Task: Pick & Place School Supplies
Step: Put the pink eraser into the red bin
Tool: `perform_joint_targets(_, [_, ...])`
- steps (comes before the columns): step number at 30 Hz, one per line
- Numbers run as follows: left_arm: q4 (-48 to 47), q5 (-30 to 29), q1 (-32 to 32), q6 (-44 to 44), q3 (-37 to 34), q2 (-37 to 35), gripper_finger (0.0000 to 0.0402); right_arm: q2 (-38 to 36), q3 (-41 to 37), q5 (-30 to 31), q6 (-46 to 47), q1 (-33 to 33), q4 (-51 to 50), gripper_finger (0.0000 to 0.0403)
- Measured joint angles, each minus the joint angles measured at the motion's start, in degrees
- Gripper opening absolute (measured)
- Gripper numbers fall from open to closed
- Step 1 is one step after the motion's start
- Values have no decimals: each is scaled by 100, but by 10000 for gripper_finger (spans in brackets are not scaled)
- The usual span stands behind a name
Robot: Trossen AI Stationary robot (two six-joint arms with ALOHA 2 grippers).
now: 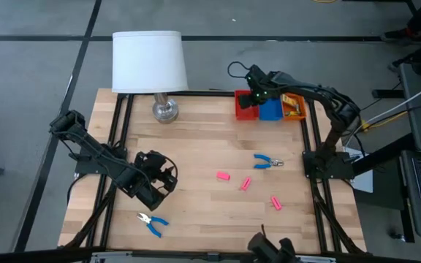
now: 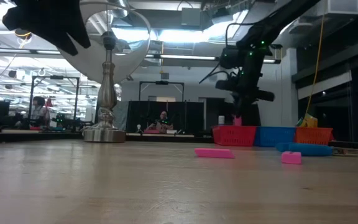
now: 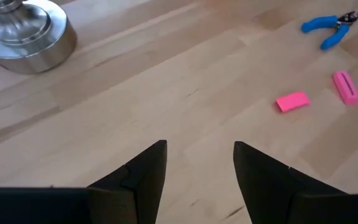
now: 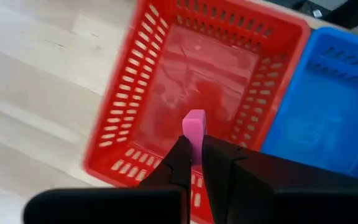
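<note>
Right gripper (image 4: 194, 163): fingers clamped on a pink eraser (image 4: 194, 126), above the red tray (image 4: 131, 99) at the bench's far edge.
Left gripper (image 3: 197, 163): fingers apart, holding nothing, over the bench's left side.
Loose erasers (image 1: 223, 175): three, right of bench centre.
Pliers (image 1: 267, 161): one beside the erasers, another (image 1: 152, 221) by the near edge.

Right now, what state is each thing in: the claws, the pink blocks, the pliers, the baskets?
Right gripper: shut on a pink block, above the red basket.
Left gripper: open, empty, above bare table.
Three pink blocks: loose on the table.
Two pliers: lying on the table.
Red basket: looks empty.
Blue basket: looks empty.
Orange basket: holds yellow pieces.
</note>
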Motion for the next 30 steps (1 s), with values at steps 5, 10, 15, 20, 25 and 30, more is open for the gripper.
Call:
perform_joint_targets(5, [4,12,-33,61,0,0,182,22,4,65,-57,-91,-179,16])
perform_joint_targets(10, [15,111,-32,356,0,0,182,22,4,61,-299,-124,-171,22])
perform_joint_targets(15, [15,111,84,697,0,0,193,10,4,42,-298,-119,-116,123])
perform_joint_targets(20, [14,319,341,1431,0,0,204,-129,4,257,-298,-115,-134,202])
perform_joint_targets(25, [384,398,877,3466,-2,0,204,-590,4,254,-436,109,-112,210])
perform_joint_targets(30, [2062,973,1827,6344,0,41,203,-1411,-78,284,-424,741,-129,194])
